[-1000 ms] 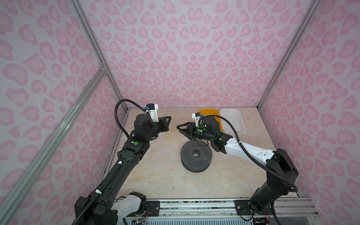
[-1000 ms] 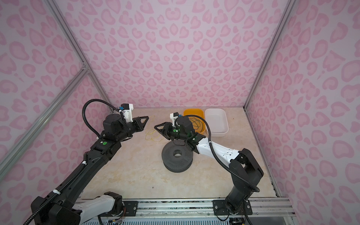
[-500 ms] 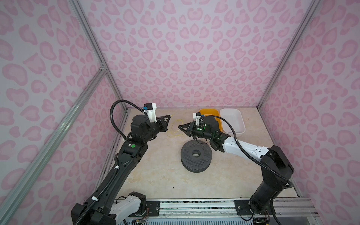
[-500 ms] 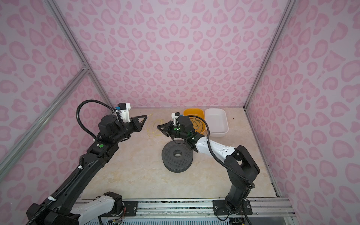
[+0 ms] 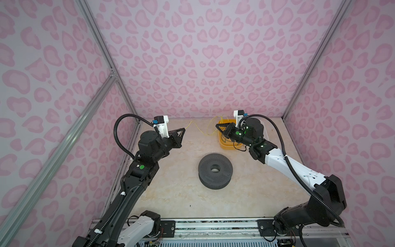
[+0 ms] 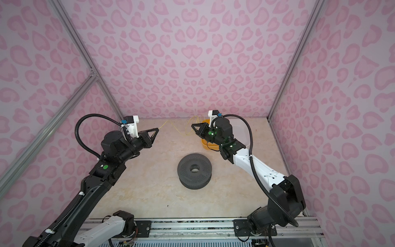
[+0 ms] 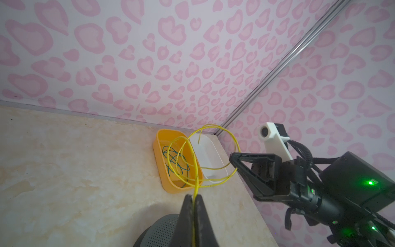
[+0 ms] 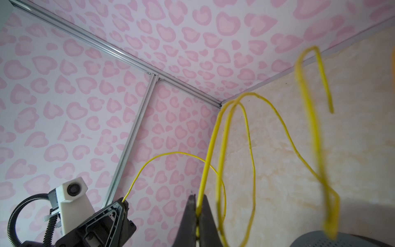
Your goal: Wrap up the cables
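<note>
Arms now spread apart vs before; L gripper (image 5: 183, 129) & R gripper (image 5: 217, 127) each clamped on yellow cable (image 7: 196, 181).

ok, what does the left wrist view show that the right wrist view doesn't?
Only left wrist: the green cable lying in the orange bin, the white bin beside it, and the right gripper seen from outside.
Only right wrist: the left gripper seen from outside, shut on the yellow cable.
Both: the yellow cable's loops, the spool at the edge, the table, and each view's own jaws shut on that cable.
</note>
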Robot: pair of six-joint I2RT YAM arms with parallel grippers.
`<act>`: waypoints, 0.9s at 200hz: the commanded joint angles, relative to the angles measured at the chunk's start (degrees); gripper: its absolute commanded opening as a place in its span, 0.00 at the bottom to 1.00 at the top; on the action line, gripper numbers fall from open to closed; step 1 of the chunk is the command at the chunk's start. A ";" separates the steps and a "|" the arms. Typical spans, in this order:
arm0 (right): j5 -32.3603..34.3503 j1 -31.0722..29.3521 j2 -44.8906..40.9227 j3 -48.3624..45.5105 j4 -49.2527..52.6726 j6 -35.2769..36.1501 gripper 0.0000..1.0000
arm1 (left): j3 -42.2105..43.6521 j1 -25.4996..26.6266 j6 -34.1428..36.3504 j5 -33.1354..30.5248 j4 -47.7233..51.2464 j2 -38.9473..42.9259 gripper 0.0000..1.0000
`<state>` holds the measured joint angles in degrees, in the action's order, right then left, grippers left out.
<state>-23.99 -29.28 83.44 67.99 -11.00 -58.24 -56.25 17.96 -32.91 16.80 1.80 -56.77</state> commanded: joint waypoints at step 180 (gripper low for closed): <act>2.76 18.91 -7.31 3.91 -4.79 1.72 0.00 | 15.15 1.20 3.03 8.40 6.46 3.07 0.04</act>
<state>-27.38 -11.49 76.84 71.61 -9.47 -56.07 -42.61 19.20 -30.83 30.17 2.94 -54.28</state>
